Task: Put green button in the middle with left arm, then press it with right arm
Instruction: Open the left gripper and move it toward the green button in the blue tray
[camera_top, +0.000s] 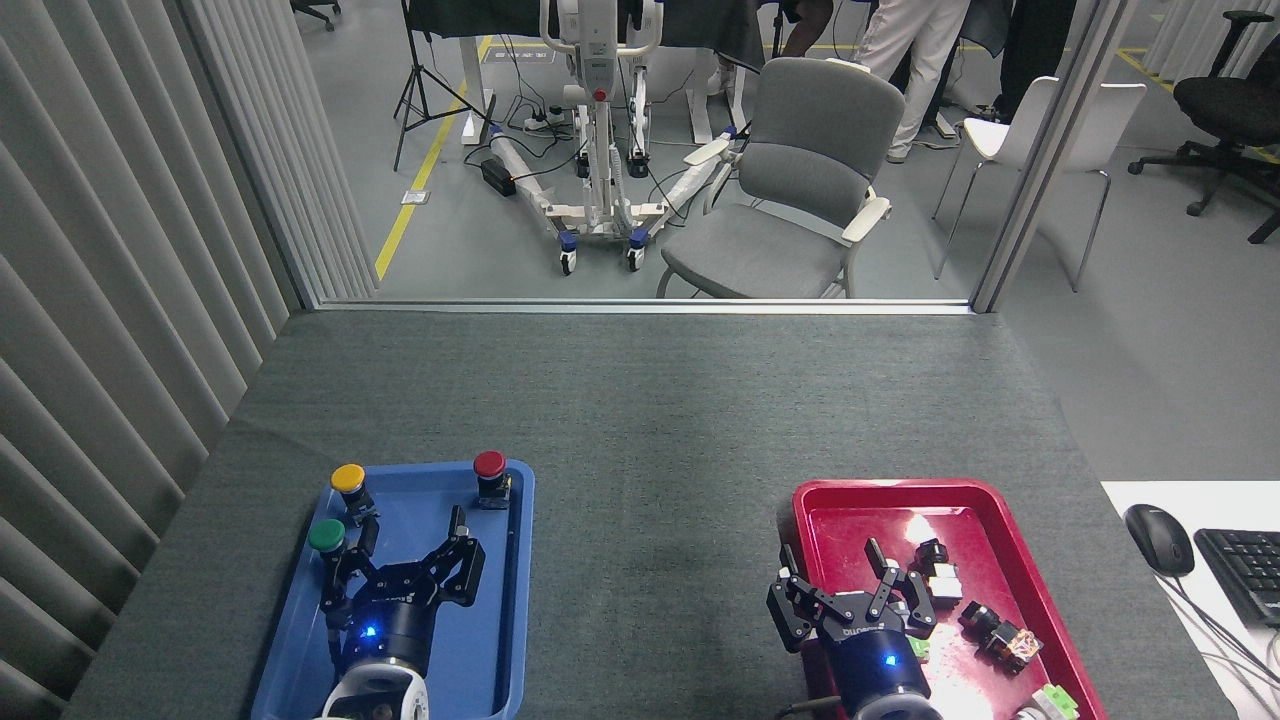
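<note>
On blue tray (500, 640): three buttons, one green button (326, 537); left claw (407, 535), right claw (830, 565) both spread, empty.

The green button (326, 536) has a round, flat green cap on a short dark body. It stands upright, cap facing up, near the left wall of a blue tray (505, 640), just in front of a yellow-capped button (348, 477). The middle (655, 520), a bare dark grey textured cover, lies between the blue tray and a red tray (800, 497).
</note>
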